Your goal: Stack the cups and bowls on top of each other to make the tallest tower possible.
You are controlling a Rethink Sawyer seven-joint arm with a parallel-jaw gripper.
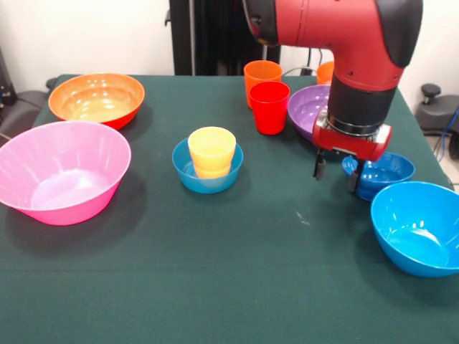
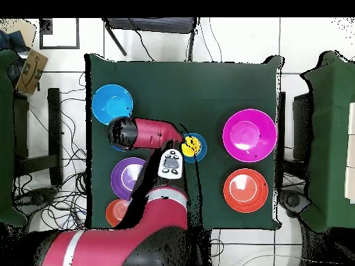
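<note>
Dark green table (image 1: 215,287), white wall behind (cables on tiled floor), jaws open above small blue bowl (image 1: 387,172).

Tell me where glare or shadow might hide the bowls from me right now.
Front view: soft glare patches sit inside the large pink bowl and the large orange bowl, with shadows pooling on the cloth beside them; rims stay readable. Overhead view: the arm covers the small blue bowl under the gripper, so that bowl is unreadable there.
</note>
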